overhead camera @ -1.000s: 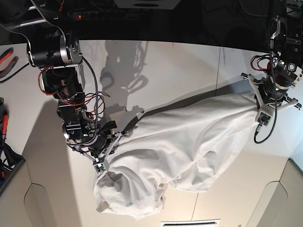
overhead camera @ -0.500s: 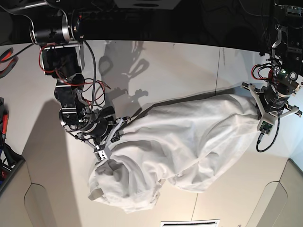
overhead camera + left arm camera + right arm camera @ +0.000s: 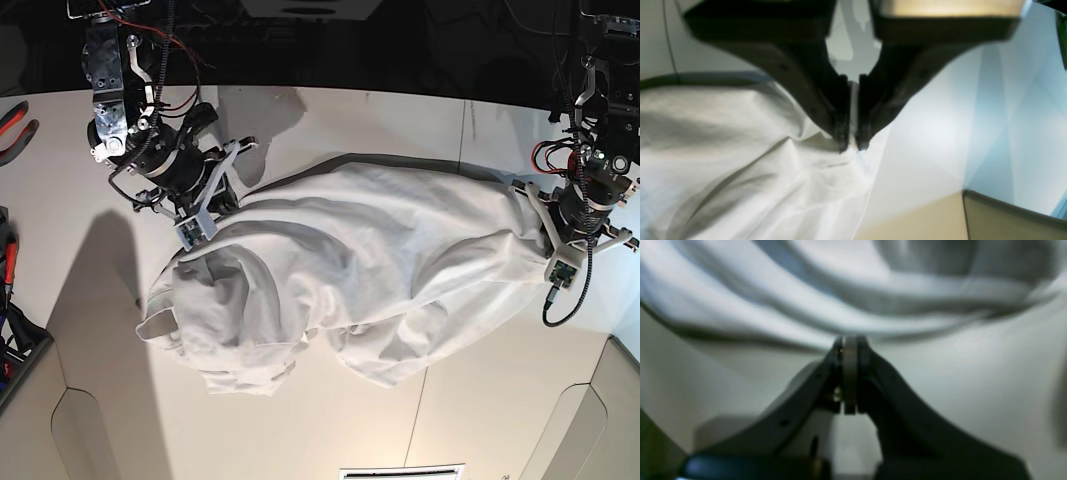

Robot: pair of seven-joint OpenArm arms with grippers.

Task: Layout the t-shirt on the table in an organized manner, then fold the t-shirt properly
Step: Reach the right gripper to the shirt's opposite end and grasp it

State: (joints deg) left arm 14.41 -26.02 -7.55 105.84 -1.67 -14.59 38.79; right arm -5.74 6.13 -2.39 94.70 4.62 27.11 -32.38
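The white, wrinkled t-shirt (image 3: 350, 265) hangs stretched between my two grippers over the off-white table (image 3: 330, 130), and its lower folds sag onto the tabletop. At the left of the base view my right gripper (image 3: 210, 222) is shut on one end of the shirt. The right wrist view shows its closed fingertips (image 3: 850, 345) pinching a thin edge below blurred folds of the t-shirt (image 3: 840, 290). At the right of the base view my left gripper (image 3: 537, 215) is shut on the other end. In the left wrist view its tips (image 3: 850, 146) bite into the t-shirt (image 3: 740, 166).
Red-handled pliers (image 3: 15, 125) lie at the table's left edge, with a dark bin (image 3: 15, 350) below them. A thin seam line (image 3: 462, 130) crosses the table at the right. Rounded cut-outs (image 3: 90, 440) (image 3: 590, 430) mark the near edge.
My right arm has swung toward the far left corner, pulling its end of the t-shirt up and away from the near edge. The left arm has hardly moved.
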